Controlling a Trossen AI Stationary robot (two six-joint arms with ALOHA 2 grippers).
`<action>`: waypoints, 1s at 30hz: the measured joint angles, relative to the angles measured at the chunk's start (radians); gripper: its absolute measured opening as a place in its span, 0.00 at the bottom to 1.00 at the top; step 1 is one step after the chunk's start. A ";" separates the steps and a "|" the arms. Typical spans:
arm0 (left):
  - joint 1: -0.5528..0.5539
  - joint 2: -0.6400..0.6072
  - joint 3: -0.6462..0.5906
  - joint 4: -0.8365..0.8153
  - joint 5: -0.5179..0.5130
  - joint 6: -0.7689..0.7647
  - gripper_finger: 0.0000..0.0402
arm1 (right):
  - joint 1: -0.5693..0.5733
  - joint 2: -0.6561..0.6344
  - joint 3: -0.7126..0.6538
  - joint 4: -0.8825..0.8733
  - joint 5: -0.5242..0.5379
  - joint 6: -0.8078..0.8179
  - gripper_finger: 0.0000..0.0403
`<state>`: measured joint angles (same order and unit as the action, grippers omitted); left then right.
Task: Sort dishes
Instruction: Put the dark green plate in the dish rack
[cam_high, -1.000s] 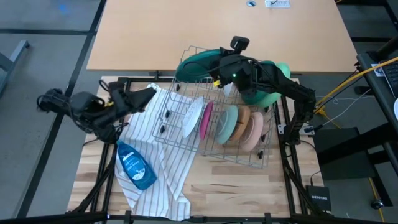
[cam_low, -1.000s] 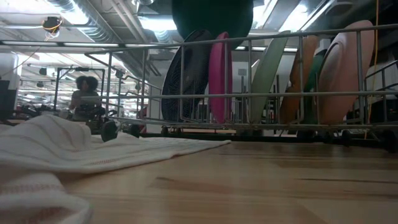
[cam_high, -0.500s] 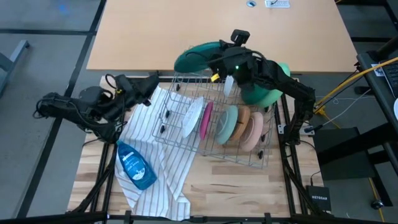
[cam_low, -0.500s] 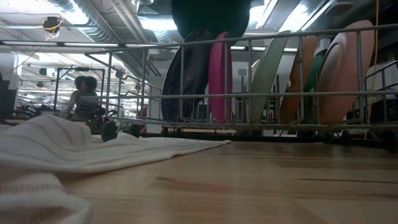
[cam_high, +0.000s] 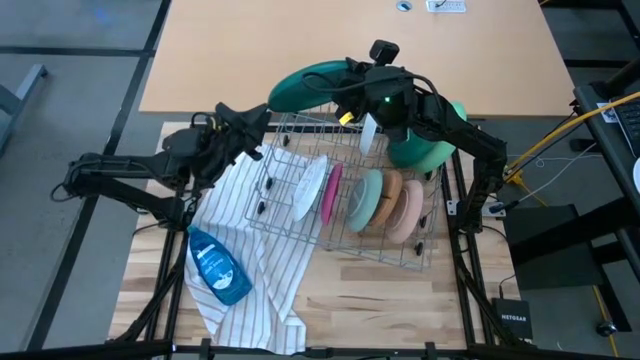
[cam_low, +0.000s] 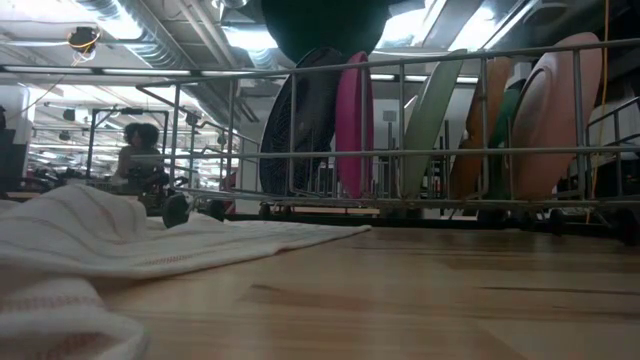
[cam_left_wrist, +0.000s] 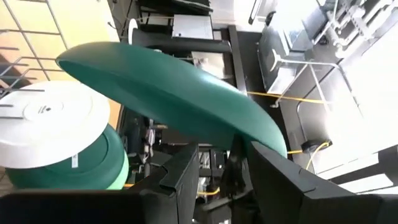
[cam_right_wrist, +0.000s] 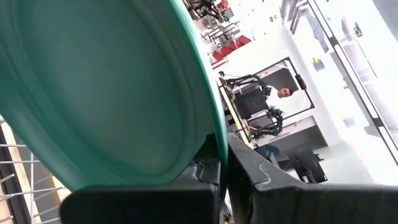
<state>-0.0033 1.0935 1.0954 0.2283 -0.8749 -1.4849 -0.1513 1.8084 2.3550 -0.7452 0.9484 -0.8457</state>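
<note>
Plainly, the risk sits with the dark green plate (cam_high: 305, 88), pinched only at its rim by the right pincer (cam_high: 345, 95), which is clenched on the edge and holds the plate up over the far-left corner of the rack (cam_high: 345, 195). A rim grip on smooth plastic can let the plate pivot or slip, and a fall would land it on the rack's wires or on the white plate (cam_high: 310, 187) standing below. The left pincer (cam_high: 262, 118) is near the rack's far-left corner, just beside the plate's free edge, with its fingers parted and nothing between them; its wrist view shows the plate (cam_left_wrist: 168, 93) passing just ahead of the fingers (cam_left_wrist: 186, 180). If a handover is meant, closing too early or off the rim could knock the plate loose, and the two arms are close enough to bump. Inside the rack stand the white, magenta (cam_high: 332, 193), sage (cam_high: 367, 198), tan (cam_high: 390, 196) and peach (cam_high: 410, 210) plates on edge. Stacked bowls (cam_high: 425, 150) lie in the rack's far-right corner.
</note>
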 joint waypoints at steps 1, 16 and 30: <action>0.007 0.001 0.000 0.000 0.000 -0.005 0.32 | 0.000 0.000 0.000 0.000 0.000 0.000 0.02; 0.065 0.013 0.000 0.124 0.013 0.047 0.32 | -0.001 0.003 0.000 0.035 -0.034 0.019 0.02; 0.067 0.017 0.000 0.138 0.045 0.046 0.32 | -0.006 0.008 0.000 0.069 -0.069 0.032 0.02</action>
<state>0.0640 1.1103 1.0958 0.3667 -0.8303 -1.4392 -0.1577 1.8163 2.3550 -0.6760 0.8790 -0.8134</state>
